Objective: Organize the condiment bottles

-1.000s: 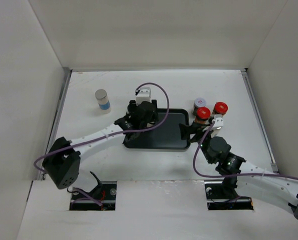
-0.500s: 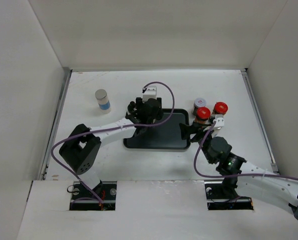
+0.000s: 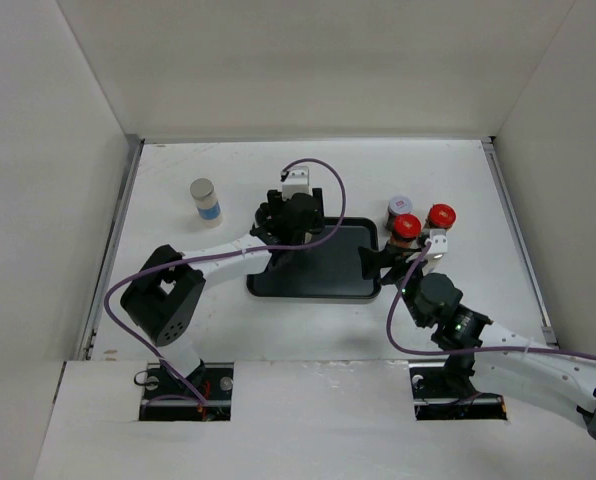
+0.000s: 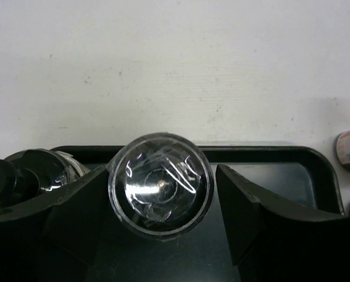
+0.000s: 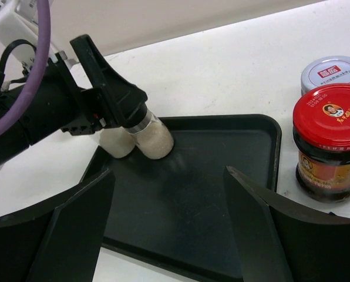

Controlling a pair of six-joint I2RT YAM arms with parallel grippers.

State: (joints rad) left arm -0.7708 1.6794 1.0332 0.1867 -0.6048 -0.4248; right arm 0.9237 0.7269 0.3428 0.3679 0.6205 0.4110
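shaker in hand: clear-capped shaker (image 4: 161, 183), upright in the upper-left corner of the black tray (image 3: 323, 268), seen cap-on from the left wrist.
left hand: left hand (image 4: 162, 169) has a finger on each side of that cap, very close. Can't tell if it pinches or sits loose.
neighbour: dark-capped shaker (image 4: 37, 171) just beside it, further left in the left wrist view, also inside the tray rim.
tray contents: those two shakers only, crowded in one corner. The rest of the floor is bare.
right hand: right hand (image 5: 168, 173) spread wide, holding nothing, high over the tray's right edge.
outside tray: red-lidded jar (image 3: 406, 227), second red-lidded jar (image 3: 441, 215) and silver-capped jar (image 3: 399, 205) clustered on the worktop (image 3: 458, 170) just right of the tray. Grey-capped shaker (image 3: 205, 199) stands alone, upper left, well apart from the tray.
step: looks like set-down of the clear-capped shaker, roughly a third of the bottles in.
next move: probably spread the fingers clear and lift straight up. The neighbour is close and could get clipped.
after that: the near red-lidded jar is the right hand's easy pick.
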